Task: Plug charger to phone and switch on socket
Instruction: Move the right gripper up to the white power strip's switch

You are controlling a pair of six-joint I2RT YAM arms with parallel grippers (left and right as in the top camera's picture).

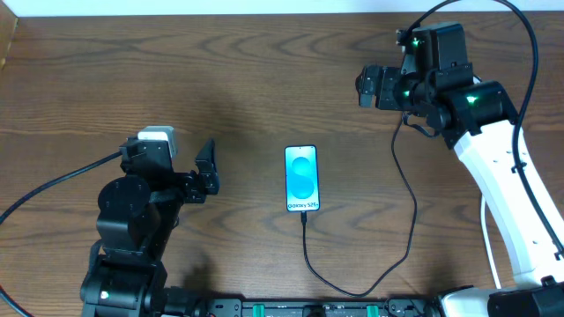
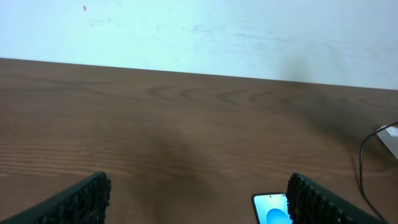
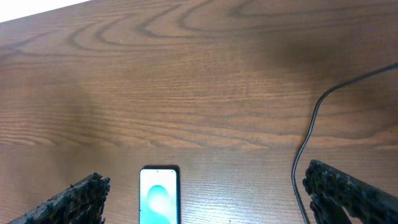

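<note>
1. The phone (image 1: pixel 301 179) lies flat in the middle of the surface (image 1: pixel 220 70), screen lit. It sits between the two grippers and neither touches it.
2. The charger (image 1: pixel 406 202) meets the phone's lower edge with its thin end. It loops toward the near edge, then climbs toward the right arm (image 1: pixel 502 167). I cannot tell whether the tip is fully seated.
3. The socket (image 2: pixel 390 140) is, I judge, the pale block at the right margin of the left wrist view, where the charger ends. From overhead the right arm hides it, so I cannot read its switch.
4. The left gripper (image 2: pixel 199 182) is spread wide and empty. The phone's top edge shows beside one finger.
5. The right gripper (image 3: pixel 205 174) is spread wide and empty, at the far right, well apart from the phone.
6. Risk in switching, which is likely the step left: with the socket hidden from above, I could press beside the switch. I could also shove the socket along instead of toggling it.
7. Risk to the charger: its slack loop lies near the right arm's path. A snagged finger would tug the tip out or drag the phone.
8. Risk to the phone: the left gripper, moving in to steady it, may nudge it across the smooth wood and strain the plug.
</note>
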